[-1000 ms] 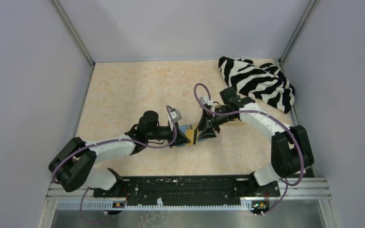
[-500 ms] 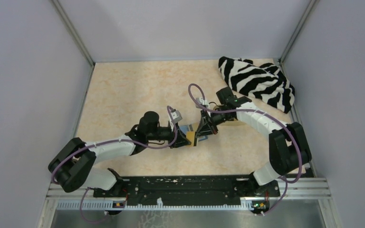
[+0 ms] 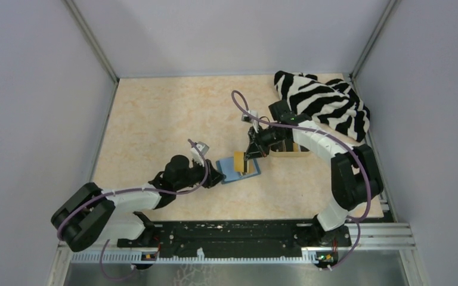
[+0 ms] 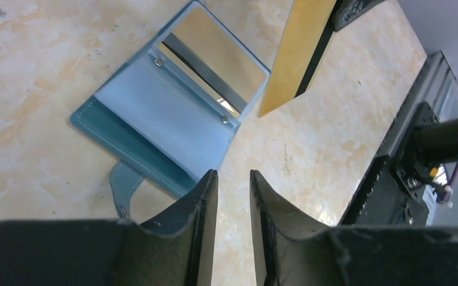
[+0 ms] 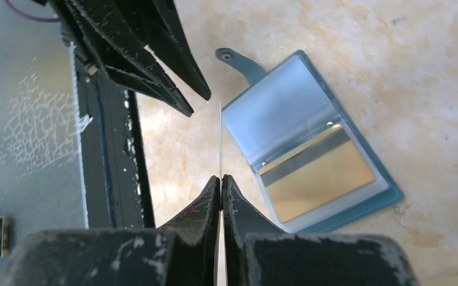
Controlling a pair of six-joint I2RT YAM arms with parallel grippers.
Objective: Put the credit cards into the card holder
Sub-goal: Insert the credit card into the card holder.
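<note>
Ok, here's where we'd worry. The table has the cloth bunched in its far right corner. The tray sits toward the right edge, partly hidden. Neither is in the way.

The holder lies open and flat around the middle of the table, a bit toward the near edge. One shiny sleeved card is already tucked in it. The left gripper sits just beside the holder's corner, fingers a narrow gap apart and holding nothing. The right gripper is clamped tight on the card, pinching one edge so it stands upright close to the holder. The views disagree on whether it's over the pages or just off the edge, so we won't call it.

What we think could bite us:
- Nothing pins the holder down. If the card pushes at a sleeve, the whole thing could skate across the table.
- The grip is on one edge only, so any snag on the plastic could swing or pop the card.
- One sleeve is taken. Aim there and the card jams against the one inside.
- The left fingers are close, so the two grippers could bump.
</note>
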